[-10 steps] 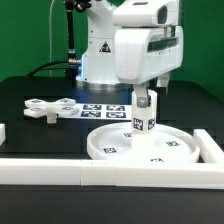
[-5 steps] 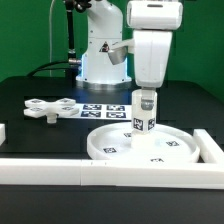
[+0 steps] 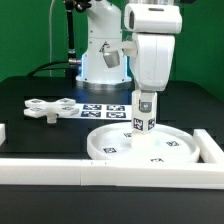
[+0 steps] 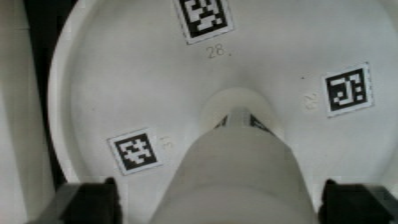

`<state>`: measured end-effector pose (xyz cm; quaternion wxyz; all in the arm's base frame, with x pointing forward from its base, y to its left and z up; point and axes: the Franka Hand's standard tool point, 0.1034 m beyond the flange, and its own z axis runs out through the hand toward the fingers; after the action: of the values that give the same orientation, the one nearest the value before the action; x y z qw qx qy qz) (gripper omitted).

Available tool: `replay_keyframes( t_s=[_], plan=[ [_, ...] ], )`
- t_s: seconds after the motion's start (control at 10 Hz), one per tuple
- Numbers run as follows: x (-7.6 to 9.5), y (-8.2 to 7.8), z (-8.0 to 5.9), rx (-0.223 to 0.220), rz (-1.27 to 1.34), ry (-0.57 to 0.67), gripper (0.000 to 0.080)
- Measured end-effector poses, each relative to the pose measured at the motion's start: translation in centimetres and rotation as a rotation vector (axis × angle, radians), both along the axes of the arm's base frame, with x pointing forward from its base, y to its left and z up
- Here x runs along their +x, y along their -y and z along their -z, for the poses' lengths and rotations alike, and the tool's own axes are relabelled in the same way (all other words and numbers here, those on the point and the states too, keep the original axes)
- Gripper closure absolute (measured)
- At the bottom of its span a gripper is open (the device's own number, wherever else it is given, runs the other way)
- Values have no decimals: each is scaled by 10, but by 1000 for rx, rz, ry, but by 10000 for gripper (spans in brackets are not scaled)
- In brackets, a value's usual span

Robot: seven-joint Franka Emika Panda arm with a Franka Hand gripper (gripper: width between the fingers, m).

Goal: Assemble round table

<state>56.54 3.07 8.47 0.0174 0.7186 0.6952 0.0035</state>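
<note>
The round disc (image 3: pixel 140 148) lies flat on the black table, rim up, with tags on its face; it fills the wrist view (image 4: pixel 125 90). The short cylindrical leg (image 3: pixel 144 112) stands upright at its middle and shows in the wrist view (image 4: pixel 240 165). My gripper (image 3: pixel 146 97) hangs straight over the leg's top. In the wrist view my gripper (image 4: pixel 222 200) is open, with a dark finger (image 4: pixel 86 202) on each side of the leg and a gap between each finger and the leg. The cross-shaped lobed base (image 3: pixel 45 108) lies apart at the exterior view's left.
The marker board (image 3: pixel 104 110) lies behind the disc. A long white rail (image 3: pixel 110 171) runs along the front, with shorter rail pieces at the exterior view's right (image 3: pixel 212 150) and left (image 3: pixel 3 132). The arm's base (image 3: pixel 100 60) stands at the back.
The hand has turned about its vertical axis over the leg and now shows its narrow side. The leg, disc and base have not moved.
</note>
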Motion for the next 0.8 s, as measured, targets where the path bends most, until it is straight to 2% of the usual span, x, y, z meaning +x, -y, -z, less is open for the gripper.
replay_keyframes(
  t_s=[0.1, 0.6, 0.8],
  plan=[
    [-1, 0, 1, 0, 1, -5, 397],
    [-1, 1, 1, 0, 31, -5, 393],
    [-3, -1, 2, 13, 320, -6, 393]
  ],
)
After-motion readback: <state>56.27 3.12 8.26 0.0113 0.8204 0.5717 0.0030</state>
